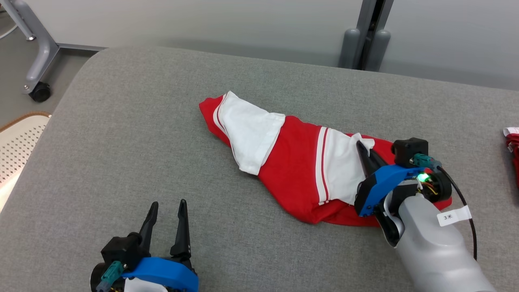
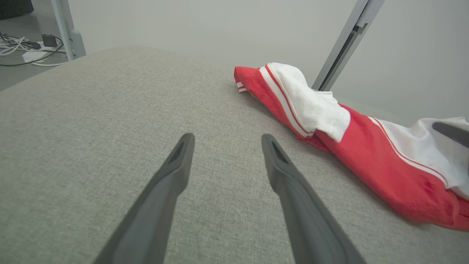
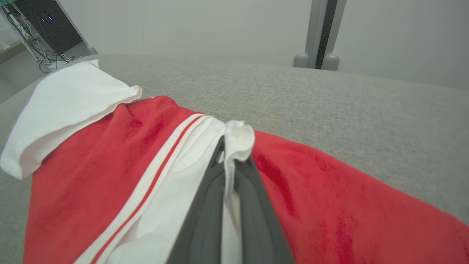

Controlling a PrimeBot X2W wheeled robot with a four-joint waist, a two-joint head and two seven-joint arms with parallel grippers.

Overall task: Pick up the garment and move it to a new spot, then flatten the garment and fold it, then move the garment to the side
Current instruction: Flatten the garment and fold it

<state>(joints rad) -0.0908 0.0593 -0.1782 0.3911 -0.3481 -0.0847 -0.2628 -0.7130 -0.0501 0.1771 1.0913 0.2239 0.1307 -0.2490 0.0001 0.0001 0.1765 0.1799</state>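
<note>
**Head view.** Garment, red with white panels and stripes, lies bunched in a long strip on the grey tabletop. It runs from mid-surface toward the right edge. Right gripper sits over the garment's right end with its fingers pressed together, pinching a white fold. The arm behind it covers part of the red cloth. Left gripper is at the near edge, left of centre, with its fingers spread and nothing between them. The garment is well apart from it, farther in and to the right.

**Left wrist view.** Left gripper is spread wide over bare tabletop. Garment lies to the right of the fingers, not touching. One dark finger of the right gripper rests on the white cloth at the frame's right edge.

**Right wrist view.** Right gripper is clamped on the garment. A white fold is caught between the two fingers and puffs out above the tips. Red cloth lies on either side, with tabletop beyond.
</note>
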